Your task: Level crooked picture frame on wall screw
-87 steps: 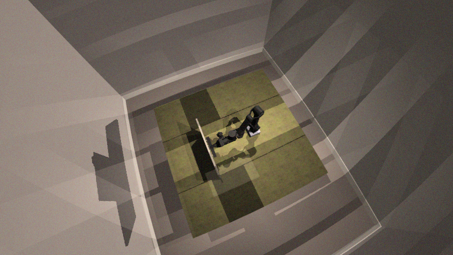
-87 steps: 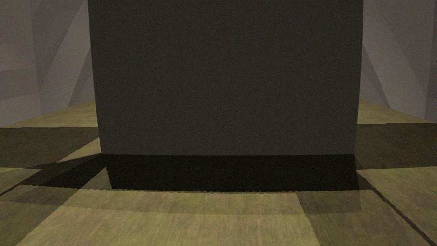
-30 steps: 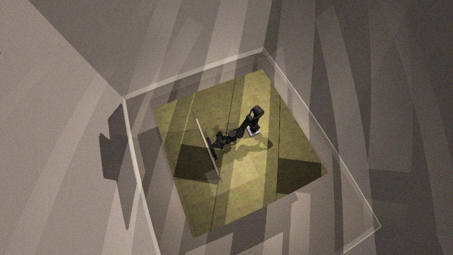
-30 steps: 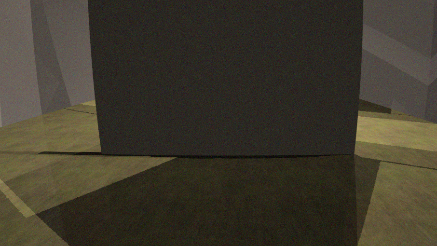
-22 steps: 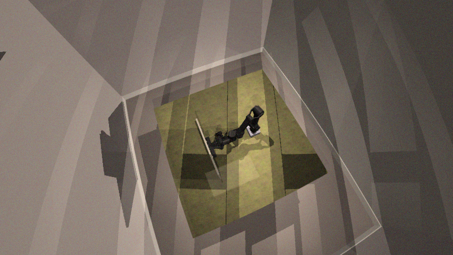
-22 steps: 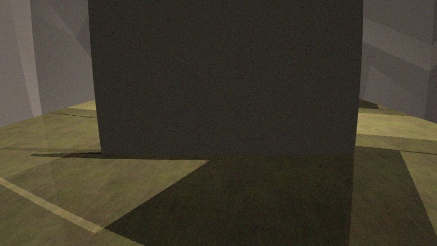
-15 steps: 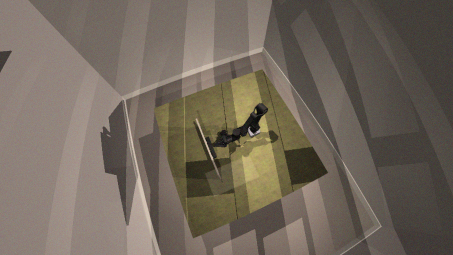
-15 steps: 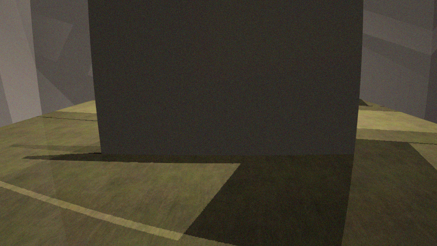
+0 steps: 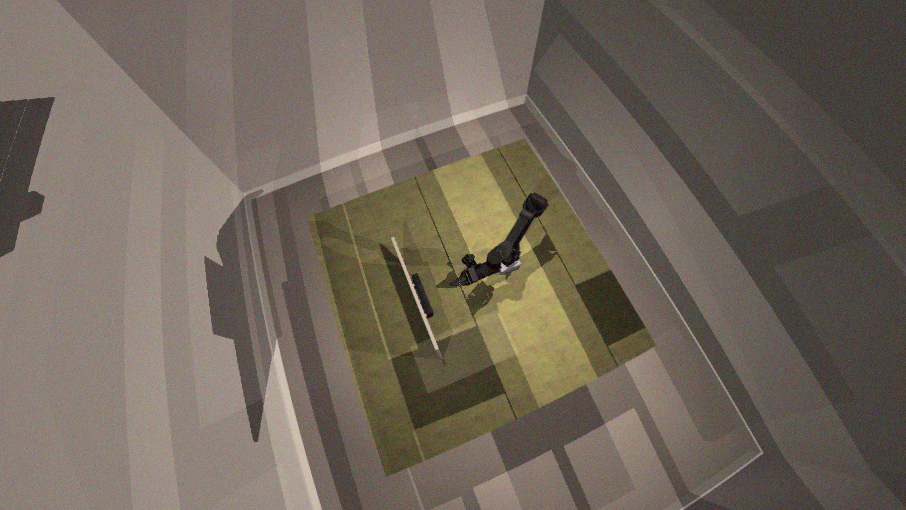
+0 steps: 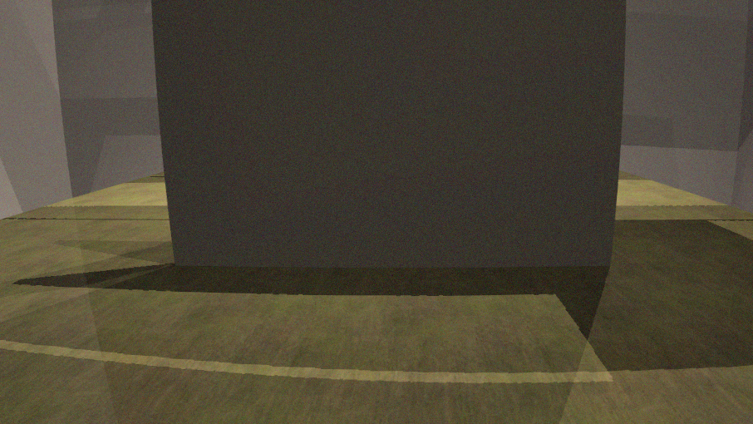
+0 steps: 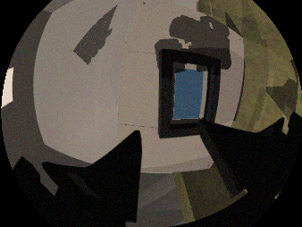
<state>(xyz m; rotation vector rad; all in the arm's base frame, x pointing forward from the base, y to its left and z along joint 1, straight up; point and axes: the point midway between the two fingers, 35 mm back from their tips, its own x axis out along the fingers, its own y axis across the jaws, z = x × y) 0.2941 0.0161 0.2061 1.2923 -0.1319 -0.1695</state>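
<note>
Hanging on the near-white face of the wall (image 9: 403,264) (image 10: 390,131) (image 11: 89,89), frame (image 9: 422,295) (image 11: 165,94) is dark with a blue picture (image 11: 188,95) inside. Tool (image 9: 453,284) (image 11: 171,126) is open, nothing gripped, fingers parted in the wrist view. Top view puts its tips short of the frame, visible gap, no contact. Arm (image 9: 522,225) reaches toward the wall from the far side of the olive worktop (image 9: 551,354) (image 10: 316,326) (image 11: 264,45). Frame looks roughly upright, but the wrist lens bends everything, so can't call level. Exterior only gets the wall's dark back; arm and frame are hidden there. Shadow falls on the wall around the frame's top.
</note>
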